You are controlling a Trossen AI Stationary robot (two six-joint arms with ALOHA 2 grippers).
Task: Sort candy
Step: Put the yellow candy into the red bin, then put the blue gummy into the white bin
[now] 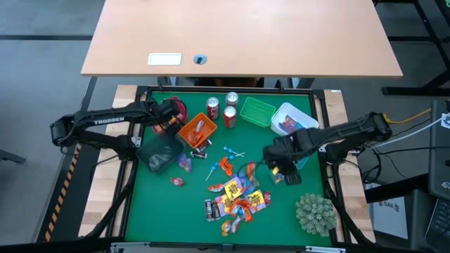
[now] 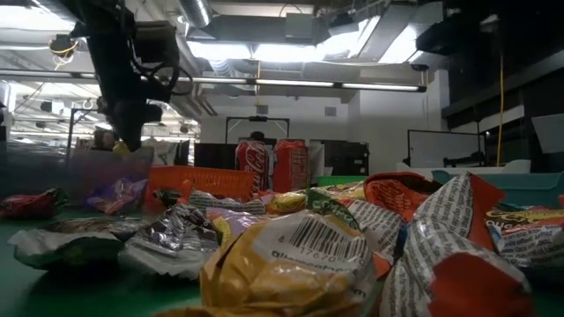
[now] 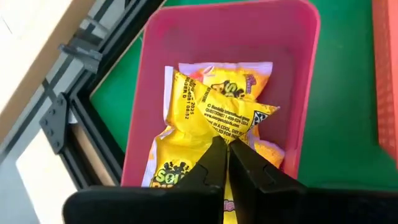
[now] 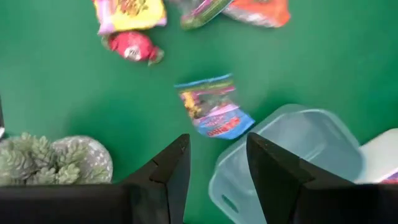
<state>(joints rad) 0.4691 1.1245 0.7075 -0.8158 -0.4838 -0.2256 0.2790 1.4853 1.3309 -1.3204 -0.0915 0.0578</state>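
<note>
**Yellow sweets go in the pink bin as sorting carries on**

High view: the left gripper (image 1: 171,112) hangs over the pink bin (image 1: 178,107) at the mat's far left, while the right gripper (image 1: 280,163) hovers beside the candy pile (image 1: 235,197) mid-mat.

Low view: wrappers crowd the foreground; two soda cans (image 2: 273,165) stand behind.

Left wrist view: fingers pressed together on a yellow packet (image 3: 214,115) above others already in the bin — a drop looks imminent, calling for the jaws to part.

Right wrist view: fingers spread, empty, near a blue packet (image 4: 214,113) by a clear tub (image 4: 292,155) — likely the next pick.
</note>
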